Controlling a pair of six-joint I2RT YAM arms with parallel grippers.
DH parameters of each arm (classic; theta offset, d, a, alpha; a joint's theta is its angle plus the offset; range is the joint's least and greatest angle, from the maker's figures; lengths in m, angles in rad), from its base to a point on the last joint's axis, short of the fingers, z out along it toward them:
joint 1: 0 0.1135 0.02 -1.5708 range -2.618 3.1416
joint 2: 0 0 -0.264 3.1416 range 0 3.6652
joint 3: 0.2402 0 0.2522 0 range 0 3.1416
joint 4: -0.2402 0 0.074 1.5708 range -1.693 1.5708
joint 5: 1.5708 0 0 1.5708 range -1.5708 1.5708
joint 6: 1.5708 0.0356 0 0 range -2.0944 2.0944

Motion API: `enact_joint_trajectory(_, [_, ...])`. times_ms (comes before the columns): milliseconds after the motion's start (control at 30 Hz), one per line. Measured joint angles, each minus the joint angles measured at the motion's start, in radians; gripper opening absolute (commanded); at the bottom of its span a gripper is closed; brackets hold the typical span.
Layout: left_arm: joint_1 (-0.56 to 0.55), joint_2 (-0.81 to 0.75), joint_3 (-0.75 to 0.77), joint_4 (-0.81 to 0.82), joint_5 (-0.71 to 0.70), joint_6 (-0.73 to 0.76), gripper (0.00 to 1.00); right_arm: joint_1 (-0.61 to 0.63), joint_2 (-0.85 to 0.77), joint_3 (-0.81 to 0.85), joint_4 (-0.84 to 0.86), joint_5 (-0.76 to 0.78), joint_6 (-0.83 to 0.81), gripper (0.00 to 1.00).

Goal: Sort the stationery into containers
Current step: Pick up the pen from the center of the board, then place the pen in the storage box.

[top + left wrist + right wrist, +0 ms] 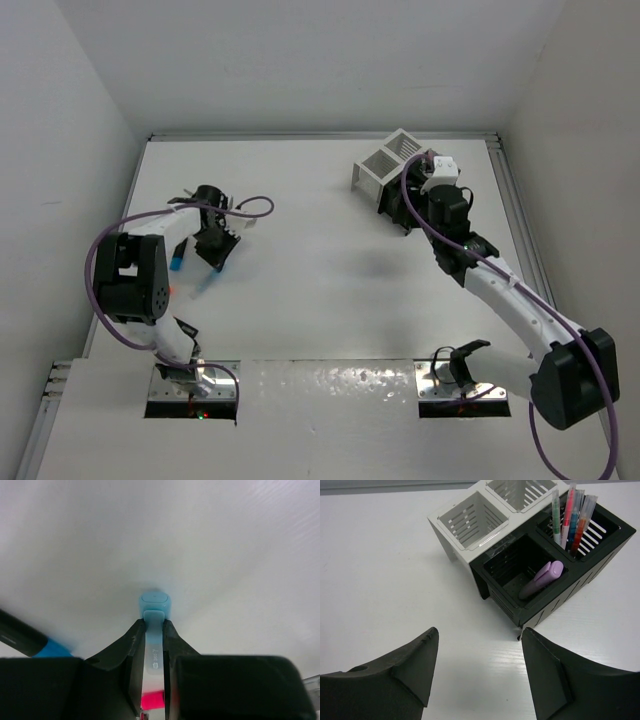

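Observation:
My left gripper (154, 626) is shut on a thin light-blue pen (155, 605). Its capped end sticks out past the fingertips, low over the white table. In the top view this gripper (213, 258) is at the left of the table. A black marker with a blue band (31, 641) lies just left of it. My right gripper (477, 645) hangs open and empty over the table, in front of the joined containers. The white box (451, 532) is empty. The black box (496, 597) holds a purple highlighter (543, 578) in its near compartment and several thin pens (569, 517) standing in its far one.
White walls close in the table on the left, back and right. In the top view the right arm covers the black box; only the white box (385, 165) shows. A pink patch (152, 698) shows between the left fingers, too blurred to name.

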Motion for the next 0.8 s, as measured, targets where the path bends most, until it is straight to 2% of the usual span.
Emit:
enact_joint_trajectory(200, [-0.01, 0.002, 0.105, 0.002, 0.089, -0.05, 0.0, 0.018, -0.009, 0.0, -0.002, 0.009, 0.0, 0.66])
enact_joint_trajectory(567, [-0.053, -0.003, 0.147, 0.005, 0.125, -0.114, 0.0, 0.093, 0.007, 0.0, -0.005, -0.014, 0.026, 0.61])
enact_joint_trajectory(800, [-0.079, -0.057, 0.43, 0.002, 0.172, -0.228, 0.0, 0.227, 0.179, 0.106, 0.036, -0.162, 0.047, 0.61])
